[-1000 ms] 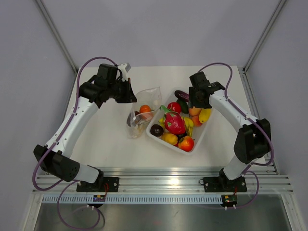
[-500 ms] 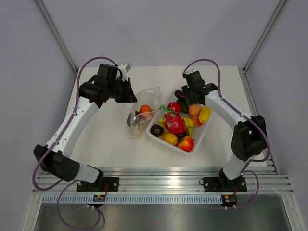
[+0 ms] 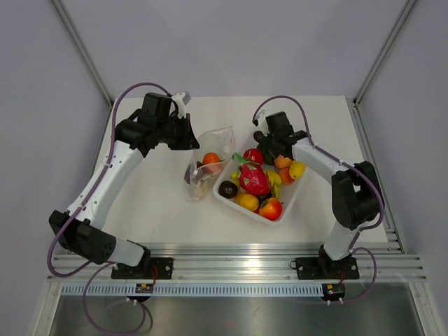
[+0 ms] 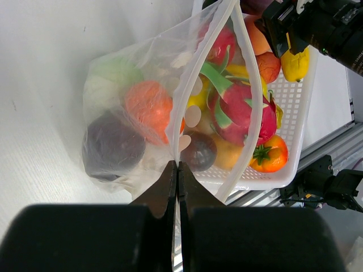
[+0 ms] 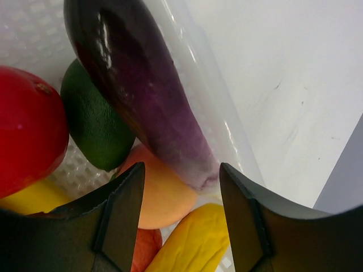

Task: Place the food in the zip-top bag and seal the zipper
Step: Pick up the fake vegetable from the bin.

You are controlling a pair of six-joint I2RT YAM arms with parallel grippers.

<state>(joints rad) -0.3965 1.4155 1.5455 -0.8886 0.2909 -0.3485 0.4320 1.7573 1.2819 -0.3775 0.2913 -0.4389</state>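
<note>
Arms bent, left end effector pinching bag, right end effector spread around eggplant.

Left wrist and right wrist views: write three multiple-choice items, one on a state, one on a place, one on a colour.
1. The left gripper is: A open; B shut on the zip-top bag at its edge; C out of view.
2. The eggplant lies: A in the zip-top bag; B in the white tray; C in the left gripper.
3. The dragon fruit is: A blue; B white; C pink.

Answers: B, its jaws meet with the bag's film pinched between them; B, it rests along the tray's wall beside other fruit; C, pink skin with green scales.
</note>
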